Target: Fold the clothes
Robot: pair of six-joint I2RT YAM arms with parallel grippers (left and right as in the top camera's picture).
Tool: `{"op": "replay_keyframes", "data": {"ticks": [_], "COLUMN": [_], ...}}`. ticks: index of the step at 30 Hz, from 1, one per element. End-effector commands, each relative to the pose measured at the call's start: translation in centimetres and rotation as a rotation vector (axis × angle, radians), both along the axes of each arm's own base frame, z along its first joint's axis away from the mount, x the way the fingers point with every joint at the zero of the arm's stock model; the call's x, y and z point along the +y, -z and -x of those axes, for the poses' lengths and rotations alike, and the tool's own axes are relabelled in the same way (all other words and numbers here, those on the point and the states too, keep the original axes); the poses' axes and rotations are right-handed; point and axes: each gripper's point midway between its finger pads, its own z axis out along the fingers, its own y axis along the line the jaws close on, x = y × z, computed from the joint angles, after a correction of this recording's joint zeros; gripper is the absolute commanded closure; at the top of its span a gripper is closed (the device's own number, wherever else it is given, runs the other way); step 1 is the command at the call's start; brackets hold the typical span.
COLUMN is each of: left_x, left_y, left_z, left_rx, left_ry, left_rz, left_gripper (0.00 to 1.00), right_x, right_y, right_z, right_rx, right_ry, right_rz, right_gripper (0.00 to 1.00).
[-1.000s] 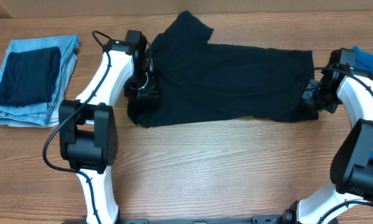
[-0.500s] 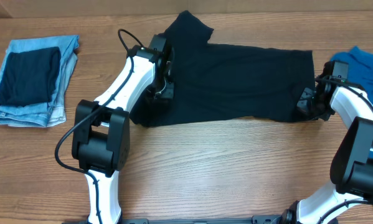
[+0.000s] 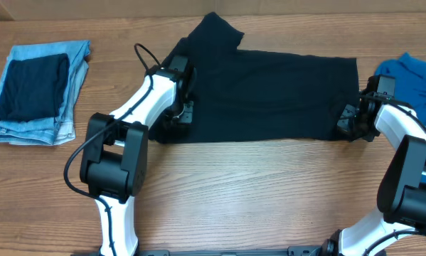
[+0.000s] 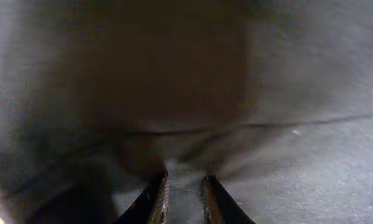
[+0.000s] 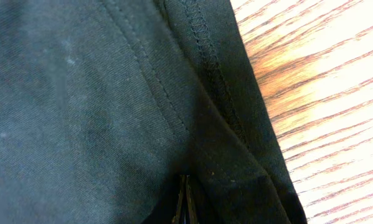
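The black T-shirt (image 3: 269, 92) lay spread right of the folded jeans (image 3: 77, 57). The left gripper (image 3: 178, 114), nearer the jeans, was still partly open at its fabric. The right gripper (image 3: 349, 122), farthest away, clamped its hem. Grasping seemed unfinished; the next move probably called for closing the left gripper.

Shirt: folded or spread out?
Partly folded: the shirt lies as a narrow band with only one sleeve showing; the right wrist view shows overlapping layers.
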Motion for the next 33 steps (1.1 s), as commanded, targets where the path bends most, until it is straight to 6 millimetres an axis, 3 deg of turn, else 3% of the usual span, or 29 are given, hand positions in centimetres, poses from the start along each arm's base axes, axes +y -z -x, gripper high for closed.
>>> {"op": "replay_keyframes", "data": {"ticks": [1, 3, 9, 12, 17, 23, 24, 26, 28, 30, 31, 33], "left_x": [5.4, 6.3, 6.5, 6.5, 6.2, 5.2, 4.9, 4.0, 2.9, 2.1, 1.6, 0.6], "left_y": [0.3, 0.4, 0.4, -0.7, -6.1, -14.1, -15.9, -17.7, -18.4, -18.0, -17.5, -16.3], "left_z": [-0.4, -0.5, -0.7, -1.8, -5.0, -7.6, -8.3, -9.6, -11.0, -12.2, -12.9, -13.9], "left_rx": [-0.001, 0.004, 0.007, -0.023, -0.105, -0.227, -0.271, -0.336, -0.394, -0.427, -0.439, -0.451], "left_ry": [-0.048, -0.075, -0.073, -0.074, -0.077, -0.074, -0.072, -0.067, -0.054, -0.018, 0.017, 0.087], "left_rz": [-0.107, -0.09, -0.049, -0.053, -0.045, -0.019, -0.006, 0.047, 0.117, 0.151, 0.16, 0.165], "left_gripper": [0.79, 0.81, 0.82, 0.82, 0.8, 0.72, 0.69, 0.64, 0.68, 0.9, 0.96, 0.96], "right_x": [-1.1, -1.6, -1.5, -1.4, -1.2, -0.3, 0.1, 1.0, 1.8, 2.1, 2.3, 2.8], "right_y": [0.7, 0.6, 0.8, 0.4, -3.0, -9.2, -11.1, -13.1, -14.2, -14.3, -14.5, -14.7], "right_z": [1.7, 1.9, 3.5, 3.4, 1.1, -2.8, -3.7, -5.0, -6.7, -7.6, -8.2, -9.2], "right_rx": [0.065, 0.074, 0.144, 0.152, 0.118, 0.009, -0.025, -0.084, -0.153, -0.187, -0.207, -0.244], "right_ry": [0.017, 0.023, 0.02, 0.018, 0.013, -0.01, -0.023, -0.045, -0.072, -0.09, -0.116, -0.175], "right_rz": [0.078, 0.107, 0.107, 0.105, 0.066, -0.018, -0.042, -0.093, -0.107, -0.096, -0.085, -0.059], "right_gripper": [0.96, 0.96, 0.96, 0.96, 0.93, 0.87, 0.86, 0.86, 0.93, 0.96, 0.96, 0.96]}}
